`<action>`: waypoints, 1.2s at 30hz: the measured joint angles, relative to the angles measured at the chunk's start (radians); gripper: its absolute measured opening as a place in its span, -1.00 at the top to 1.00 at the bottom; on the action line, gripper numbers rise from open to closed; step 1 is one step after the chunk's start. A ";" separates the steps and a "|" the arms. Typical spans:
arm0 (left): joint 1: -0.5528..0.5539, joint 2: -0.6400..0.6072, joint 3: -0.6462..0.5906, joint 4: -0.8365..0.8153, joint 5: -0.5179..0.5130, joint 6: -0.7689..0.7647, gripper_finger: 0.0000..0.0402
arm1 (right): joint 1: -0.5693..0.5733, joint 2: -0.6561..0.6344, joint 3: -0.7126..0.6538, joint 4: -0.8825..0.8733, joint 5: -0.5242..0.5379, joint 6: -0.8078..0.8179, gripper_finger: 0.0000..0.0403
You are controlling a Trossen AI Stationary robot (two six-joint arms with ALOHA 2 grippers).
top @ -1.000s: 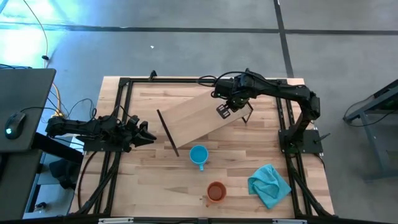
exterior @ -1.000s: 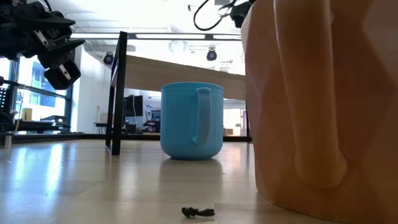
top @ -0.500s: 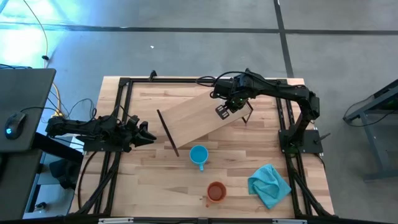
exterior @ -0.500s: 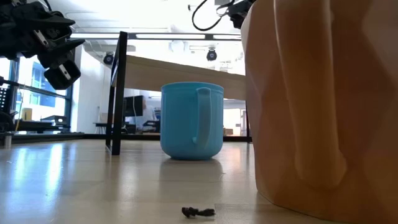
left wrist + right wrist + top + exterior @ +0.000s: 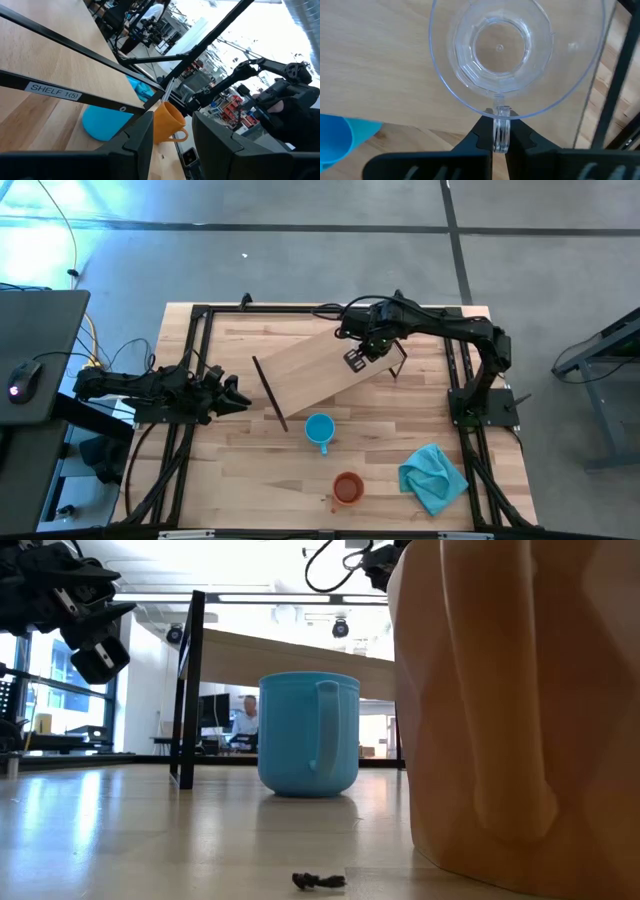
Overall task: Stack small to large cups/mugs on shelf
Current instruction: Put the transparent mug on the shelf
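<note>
The shelf (image 5: 310, 375) is a long light-wood board with black end frames, lying slantwise across the middle of the table. My right gripper (image 5: 356, 359) hangs over its right part, shut on the small clear cup (image 5: 500, 50), whose open mouth faces up. The blue mug (image 5: 320, 429) stands upright on the tabletop just near of the shelf. The orange-brown mug (image 5: 347, 487) stands closer to the near edge and fills the right of the low view (image 5: 520, 700). My left gripper (image 5: 240, 396) waits open, left of the shelf. My right gripper pinches the clear cup's small handle tab (image 5: 501, 117) at the rim between its two fingers (image 5: 481, 136). The fingers come from above, pointing down. The cup sits upright over the shelf board (image 5: 380, 65); I cannot tell whether its base touches the board.
A teal cloth (image 5: 433, 477) lies crumpled near the table's near right corner. A black frame (image 5: 200, 360) runs around the tabletop edges. A small dark scrap (image 5: 318, 881) lies on the wood in front of the low camera. A person (image 5: 245, 720) shows far behind the blue mug.
My right gripper has drifted slightly toward the table's left over the shelf, carrying the clear cup with it. A person has come into sight in the room behind the blue mug.
</note>
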 joint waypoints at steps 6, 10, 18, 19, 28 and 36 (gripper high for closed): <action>0.000 0.000 0.000 0.000 0.003 0.000 0.38 | 0.000 0.013 0.000 0.013 -0.001 -0.003 0.99; 0.000 -0.001 0.000 0.000 0.003 0.000 0.38 | 0.000 0.012 0.000 0.007 -0.024 -0.001 0.99; 0.000 -0.001 0.000 -0.001 0.003 0.002 0.38 | 0.000 0.012 0.000 0.006 -0.026 0.000 0.79; 0.000 -0.001 0.000 -0.001 0.003 0.002 0.38 | 0.000 0.012 0.000 0.006 -0.025 0.000 0.75; 0.000 -0.001 0.000 -0.001 0.003 0.003 0.38 | 0.000 0.012 0.000 -0.013 0.004 -0.001 0.64; 0.000 -0.001 0.000 -0.001 0.003 0.004 0.38 | 0.000 0.012 0.000 -0.019 0.020 0.000 0.63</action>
